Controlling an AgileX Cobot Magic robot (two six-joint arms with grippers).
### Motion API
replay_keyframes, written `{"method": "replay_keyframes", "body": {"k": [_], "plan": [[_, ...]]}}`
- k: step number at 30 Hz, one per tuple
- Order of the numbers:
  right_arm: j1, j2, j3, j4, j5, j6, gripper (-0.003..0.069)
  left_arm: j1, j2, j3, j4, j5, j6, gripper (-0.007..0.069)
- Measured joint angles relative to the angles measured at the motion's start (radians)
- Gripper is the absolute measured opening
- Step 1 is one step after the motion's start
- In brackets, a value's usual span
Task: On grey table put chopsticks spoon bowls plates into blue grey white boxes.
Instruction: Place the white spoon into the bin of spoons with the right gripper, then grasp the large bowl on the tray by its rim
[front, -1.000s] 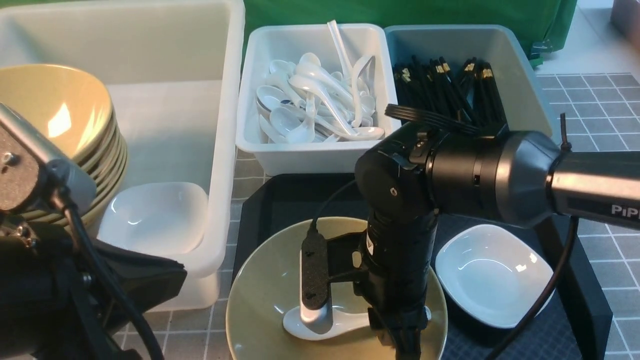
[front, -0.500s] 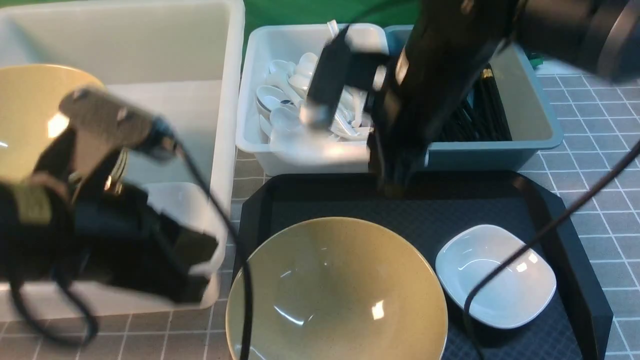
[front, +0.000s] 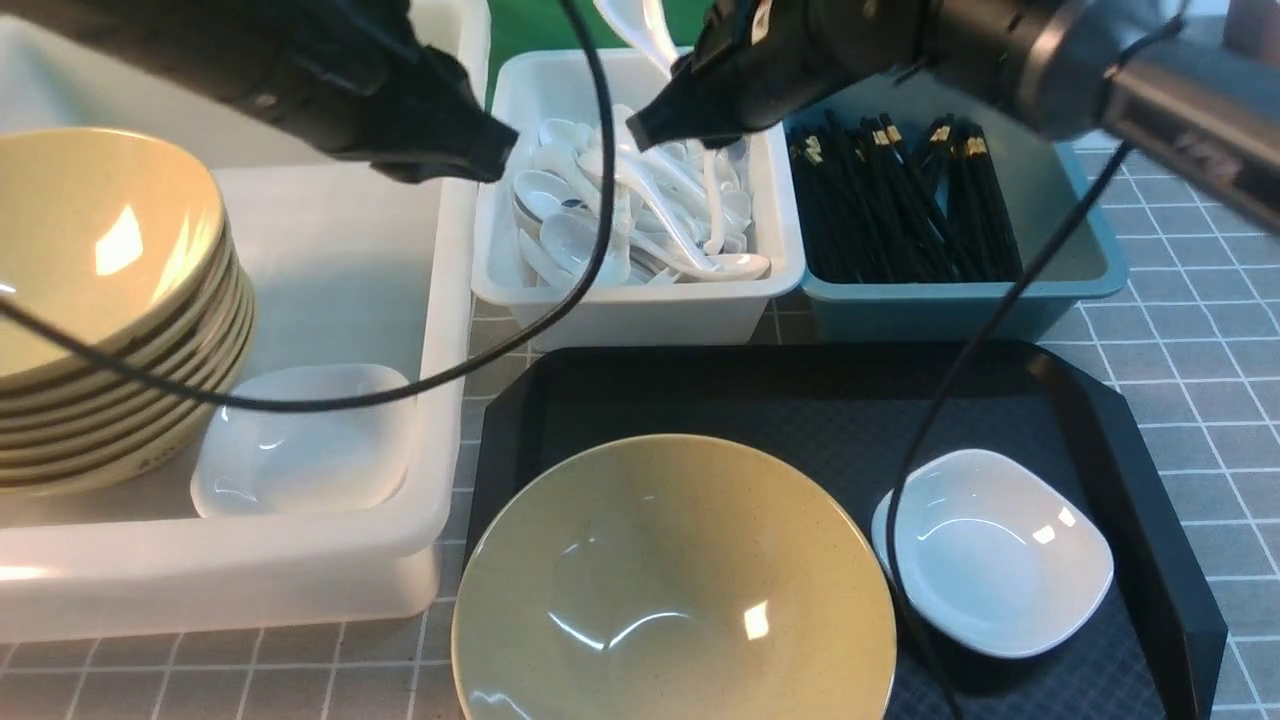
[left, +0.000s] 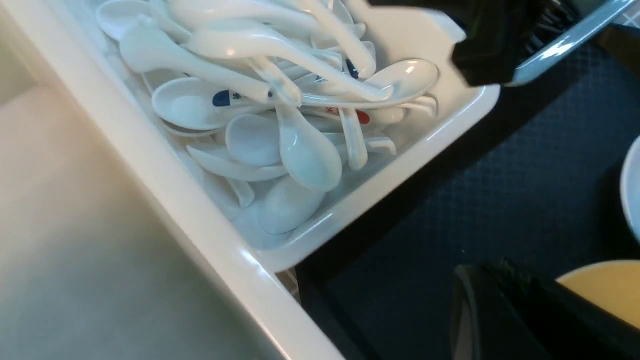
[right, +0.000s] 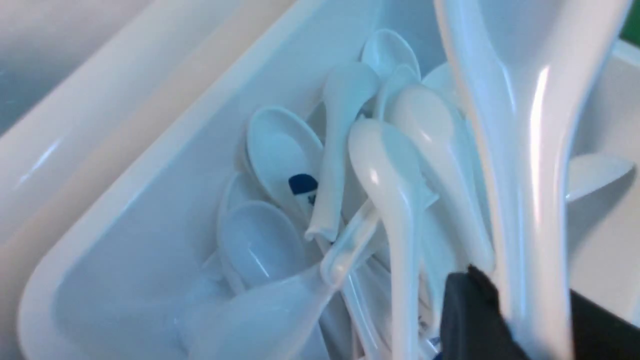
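Observation:
My right gripper is shut on a white spoon and holds it over the pale grey-white box, which has several spoons in it. In the right wrist view the held spoon sits between the black fingers. My left gripper hangs over the large white tub's right rim; its fingers look closed and empty. A tan bowl and a white plate lie on the black tray. Chopsticks lie in the blue-grey box.
The tub holds a stack of tan bowls and a white plate. The grey table shows at the right. Cables from both arms hang across the tub and the tray.
My right gripper lifted the spoon out of the tan bowl and carried it back over the pale box. My left arm rose and swung to the back, over the tub's right rim.

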Motion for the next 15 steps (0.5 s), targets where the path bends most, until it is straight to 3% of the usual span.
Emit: {"method": "replay_keyframes", "body": {"k": [1,2,4,5,8,12,15], "plan": [[-0.002,0.007,-0.004,0.0,0.0,0.0,0.0208,0.0,0.002,-0.001,0.0,0.0,0.0,-0.0011],[-0.007,0.024,-0.016,0.0,0.005,0.027,0.029,0.0,0.015,-0.006,0.0,0.007,0.002,-0.0009],[-0.012,0.029,-0.028,0.0,0.017,0.042,0.0359,0.0,0.018,-0.007,0.0,0.012,0.002,-0.0006],[-0.017,0.026,-0.057,0.0,0.065,0.054,0.0449,0.0,0.018,-0.007,0.007,0.026,0.0,0.0006],[-0.02,-0.002,-0.135,0.0,0.226,0.025,0.0582,0.0,0.018,-0.007,0.014,0.079,-0.006,0.0069],[-0.02,-0.047,-0.217,0.0,0.399,-0.06,0.062,-0.015,0.018,-0.007,0.016,0.141,-0.006,0.0152],[-0.016,-0.131,-0.261,0.002,0.58,-0.147,0.0604,-0.077,0.024,-0.008,0.035,0.19,-0.005,0.0309]]}}
